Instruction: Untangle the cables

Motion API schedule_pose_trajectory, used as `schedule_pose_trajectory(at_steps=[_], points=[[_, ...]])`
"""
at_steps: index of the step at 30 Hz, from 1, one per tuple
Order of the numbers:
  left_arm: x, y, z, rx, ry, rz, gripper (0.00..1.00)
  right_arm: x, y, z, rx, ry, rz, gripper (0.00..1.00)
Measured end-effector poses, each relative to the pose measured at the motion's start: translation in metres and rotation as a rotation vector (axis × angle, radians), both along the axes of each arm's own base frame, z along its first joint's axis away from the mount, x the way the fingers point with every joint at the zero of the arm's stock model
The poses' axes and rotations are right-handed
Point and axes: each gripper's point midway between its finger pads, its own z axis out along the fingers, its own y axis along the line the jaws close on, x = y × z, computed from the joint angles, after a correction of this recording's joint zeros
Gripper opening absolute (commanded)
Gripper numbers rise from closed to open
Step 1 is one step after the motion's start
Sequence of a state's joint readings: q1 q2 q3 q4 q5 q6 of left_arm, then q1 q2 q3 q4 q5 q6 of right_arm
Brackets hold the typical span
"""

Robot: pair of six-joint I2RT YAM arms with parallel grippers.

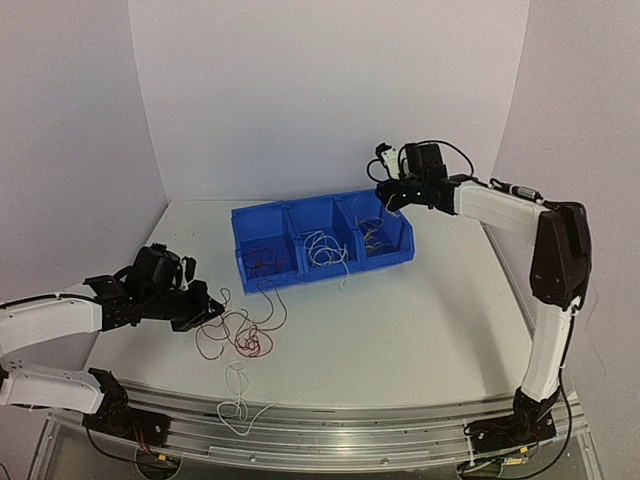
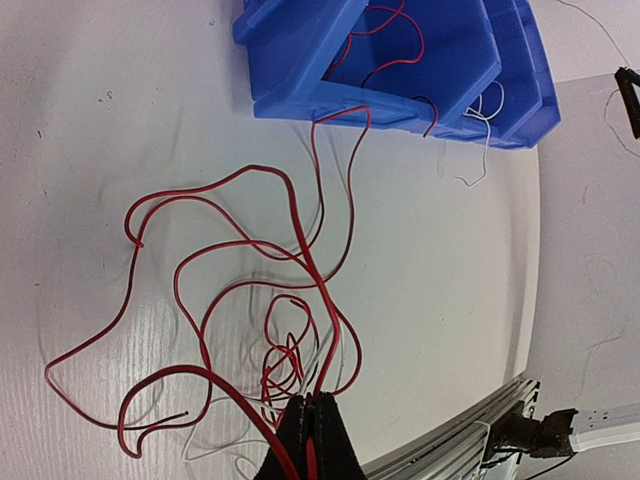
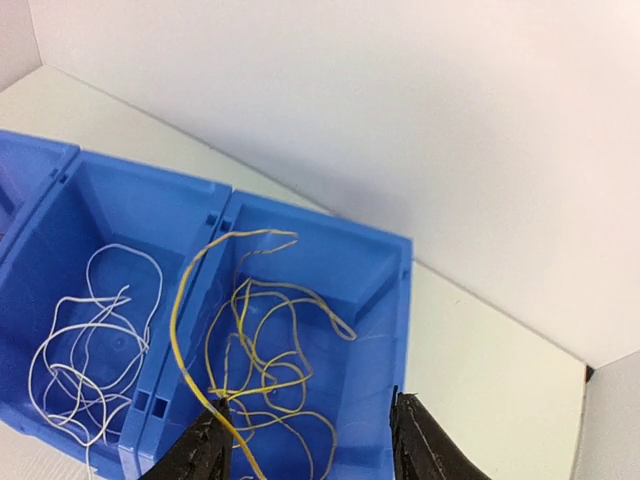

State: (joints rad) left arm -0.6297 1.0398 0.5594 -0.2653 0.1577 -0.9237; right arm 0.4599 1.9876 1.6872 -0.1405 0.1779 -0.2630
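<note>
Red cables [image 2: 285, 350] heaped on table [image 2: 100, 100], left claw [image 2: 315, 405] pinching one, right claw [image 3: 308, 420] spread over yellow cables [image 3: 265, 385]

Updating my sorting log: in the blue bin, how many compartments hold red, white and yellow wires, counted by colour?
Blue bin compartments:
With red wires: 1 (left)
With white wires: 1 (middle)
With yellow wires: 1 (right)
Total: 3 compartments, each holding wires of one colour.
</note>
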Motion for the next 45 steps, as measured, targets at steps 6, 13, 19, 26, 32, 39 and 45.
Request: schedule_pose_trajectory(at_steps=[6, 13, 19, 26, 32, 39, 45], points=[[0.000, 0.000, 0.003, -0.006, -0.009, -0.001, 0.00, 0.010, -0.015, 0.008, -0.154, -0.081, -0.026, 0.56], [-0.003, 0.002, -0.002, 0.009, 0.012, -0.001, 0.00, 0.065, -0.023, -0.055, -0.416, -0.091, -0.114, 0.57], [-0.004, 0.003, -0.006, 0.020, 0.026, -0.001, 0.00, 0.099, -0.028, -0.074, -0.522, -0.188, -0.244, 0.70], [-0.007, 0.004, -0.009, 0.030, 0.038, -0.002, 0.00, 0.110, -0.017, -0.032, -0.496, -0.432, -0.312, 0.76], [-0.008, 0.005, -0.005, 0.024, 0.034, 0.003, 0.00, 0.100, -0.009, -0.034, -0.526, -0.510, -0.257, 0.86], [-0.011, 0.011, 0.008, 0.005, 0.004, 0.025, 0.00, 0.073, -0.038, -0.056, -0.524, -0.394, -0.221, 0.96], [-0.012, 0.015, 0.014, 0.004, -0.018, 0.038, 0.00, 0.088, -0.085, 0.012, -0.479, -0.438, -0.335, 0.98]])
